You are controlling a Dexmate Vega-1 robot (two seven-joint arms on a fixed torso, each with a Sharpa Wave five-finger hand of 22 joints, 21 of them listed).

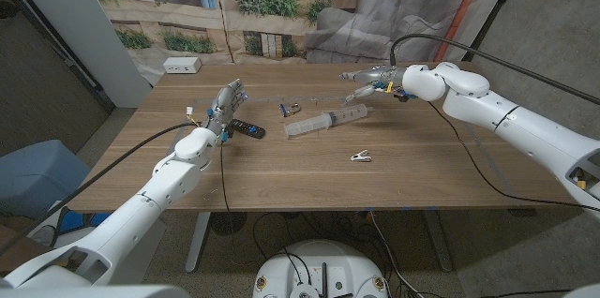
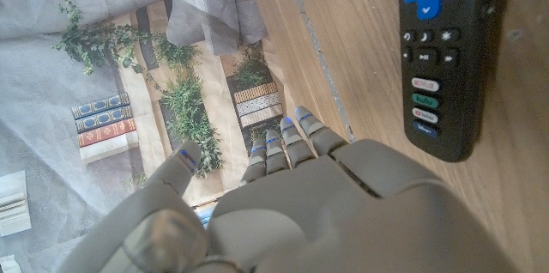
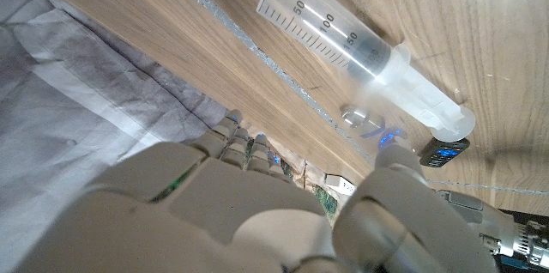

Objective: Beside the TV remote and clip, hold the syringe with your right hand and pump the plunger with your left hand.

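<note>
A large clear syringe [image 1: 323, 122] lies on the wooden table [image 1: 422, 176] near its middle, and the right wrist view shows it [image 3: 360, 41] close up with its printed scale. A black TV remote [image 1: 246, 129] lies to its left, shown close in the left wrist view [image 2: 442, 50]. A small blue padlock [image 1: 291, 109] sits between remote and syringe. My right hand [image 1: 375, 81] hovers behind the syringe's right end, fingers stretched out, holding nothing. My left hand [image 1: 225, 106] stands just left of the remote, fingers apart and raised, also holding nothing.
A small white clip [image 1: 361, 156] lies in front of the syringe. A white power strip [image 1: 182, 66] sits at the table's far left corner. A printed backdrop hangs behind the table. A black cable runs over the right arm.
</note>
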